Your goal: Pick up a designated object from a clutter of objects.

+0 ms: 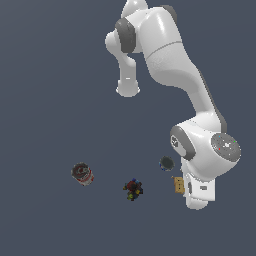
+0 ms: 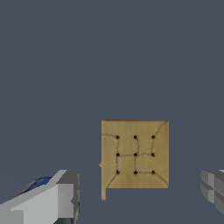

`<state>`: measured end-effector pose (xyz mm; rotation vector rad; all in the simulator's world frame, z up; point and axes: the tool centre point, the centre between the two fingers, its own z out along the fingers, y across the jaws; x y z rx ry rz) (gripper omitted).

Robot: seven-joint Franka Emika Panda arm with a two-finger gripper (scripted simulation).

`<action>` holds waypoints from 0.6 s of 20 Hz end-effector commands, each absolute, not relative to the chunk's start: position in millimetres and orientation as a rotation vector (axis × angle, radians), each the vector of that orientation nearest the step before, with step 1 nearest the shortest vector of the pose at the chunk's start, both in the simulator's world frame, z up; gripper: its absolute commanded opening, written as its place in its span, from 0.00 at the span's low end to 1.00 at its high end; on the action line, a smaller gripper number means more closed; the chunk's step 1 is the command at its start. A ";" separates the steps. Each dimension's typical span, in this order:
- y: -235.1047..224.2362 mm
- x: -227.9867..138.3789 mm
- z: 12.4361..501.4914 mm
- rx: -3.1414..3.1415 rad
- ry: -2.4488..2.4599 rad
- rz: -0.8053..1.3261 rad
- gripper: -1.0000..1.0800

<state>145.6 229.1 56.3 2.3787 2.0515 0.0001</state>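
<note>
The white arm [image 1: 175, 65] is the largest thing in the exterior view, running from its base at about 12 o'clock down to its wrist at roughly 4 o'clock. It stands on a plain dark grey-blue surface [image 1: 50, 100].

The end effector [image 2: 140, 192] hangs over the wooden block. In the wrist view its two fingers [image 2: 52, 201] are spread wide, one on either side of the block and apart from it, pinching nothing.

The can [image 1: 82, 174], red and white, sits at about 8 o'clock from the centre of the exterior view, well apart from the arm.

The multicoloured lump [image 1: 133, 189] lies near 6 o'clock, between the can and the block.

The cup [image 1: 166, 163], dark and round, is at about 4 o'clock, just beside the wrist housing, and at 11 o'clock from the block. A rounded blue-edged shape behind one finger in the wrist view may be it; that cannot be told.

The wooden block is flat, square and tan-orange with a three-by-three grid of dark dots. In the exterior view it [image 1: 178, 184] lies at about 4 o'clock, partly hidden by the wrist, with the lump at its 9 o'clock.
</note>
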 end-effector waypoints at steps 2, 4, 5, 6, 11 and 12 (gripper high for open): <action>229.3 144.8 42.1 2.377 2.054 -0.001 0.96; 229.4 144.5 30.0 2.375 2.056 -0.001 0.96; 229.4 144.3 24.6 2.375 2.056 -0.001 0.96; 229.1 144.3 19.9 2.375 2.056 -0.001 0.96; 229.8 145.1 10.1 2.373 2.058 0.000 0.96; 229.6 145.6 10.6 2.374 2.057 0.000 0.96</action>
